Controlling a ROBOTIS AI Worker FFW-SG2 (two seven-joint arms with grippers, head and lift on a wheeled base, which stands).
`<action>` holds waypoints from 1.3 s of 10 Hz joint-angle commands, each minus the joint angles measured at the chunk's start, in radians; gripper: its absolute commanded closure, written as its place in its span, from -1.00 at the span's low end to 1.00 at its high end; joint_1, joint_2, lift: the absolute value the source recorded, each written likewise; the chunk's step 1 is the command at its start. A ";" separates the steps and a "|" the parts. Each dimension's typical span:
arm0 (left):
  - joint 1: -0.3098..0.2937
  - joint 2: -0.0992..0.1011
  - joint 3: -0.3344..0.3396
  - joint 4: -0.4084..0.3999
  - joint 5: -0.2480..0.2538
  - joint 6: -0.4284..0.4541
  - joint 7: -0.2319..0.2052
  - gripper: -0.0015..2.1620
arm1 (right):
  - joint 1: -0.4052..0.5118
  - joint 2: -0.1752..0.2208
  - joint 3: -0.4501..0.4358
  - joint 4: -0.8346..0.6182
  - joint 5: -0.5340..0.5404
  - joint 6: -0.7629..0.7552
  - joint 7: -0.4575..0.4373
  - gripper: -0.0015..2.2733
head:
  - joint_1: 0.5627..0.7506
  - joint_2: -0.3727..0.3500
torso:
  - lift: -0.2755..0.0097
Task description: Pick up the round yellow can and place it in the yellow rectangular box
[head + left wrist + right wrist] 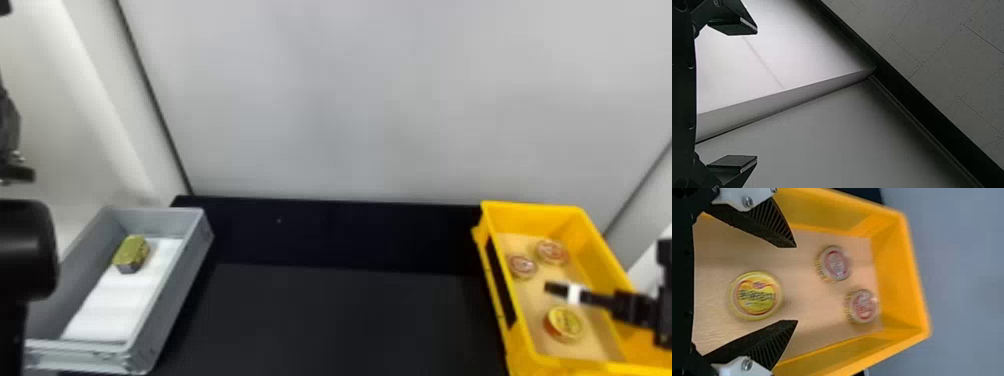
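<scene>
Right gripper (pixel 552 288) is hovering over the yellow box (pixel 555 216) at four o'clock, yellow can (pixel 566 323) sitting inside; left gripper (pixel 10 127) is idling at nine, both jaws gaping!

Quantities, head view, clock face centred on the view: rectangular boxes, 2, comprising one grey box (pixel 172 295) at 8 o'clock and one yellow rectangular box (pixel 535 216) at 4 o'clock. Round cans, 3, all in the latter: one round yellow can (pixel 565 322) toward its 6 o'clock, two red-marked cans (pixel 522 266) toward 10 and 12 o'clock. Angular tin (pixel 131 252), 1, in the former, toward 12 o'clock.
</scene>
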 commanded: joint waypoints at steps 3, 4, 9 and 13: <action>0.000 0.000 0.000 -0.002 0.000 0.004 0.000 -0.88 | -0.081 -0.014 0.053 -0.660 0.078 -0.099 -0.389 -0.72 | 0.07 0.18 | 0.86; 0.000 0.000 0.001 -0.001 0.000 0.004 0.000 -0.88 | -0.107 -0.009 0.127 -0.766 0.234 -0.231 -0.579 -0.72 | 0.07 0.18 | 0.86; 0.003 0.017 0.031 -0.004 0.000 -0.001 0.002 -0.88 | -0.418 -0.106 0.292 -0.899 0.469 -0.506 -0.576 -0.72 | 0.07 0.18 | 0.86; 0.023 0.029 0.074 -0.028 -0.002 -0.005 0.008 -0.88 | -0.444 -0.123 0.326 -0.985 0.495 -0.549 -0.576 -0.72 | 0.07 0.18 | 0.86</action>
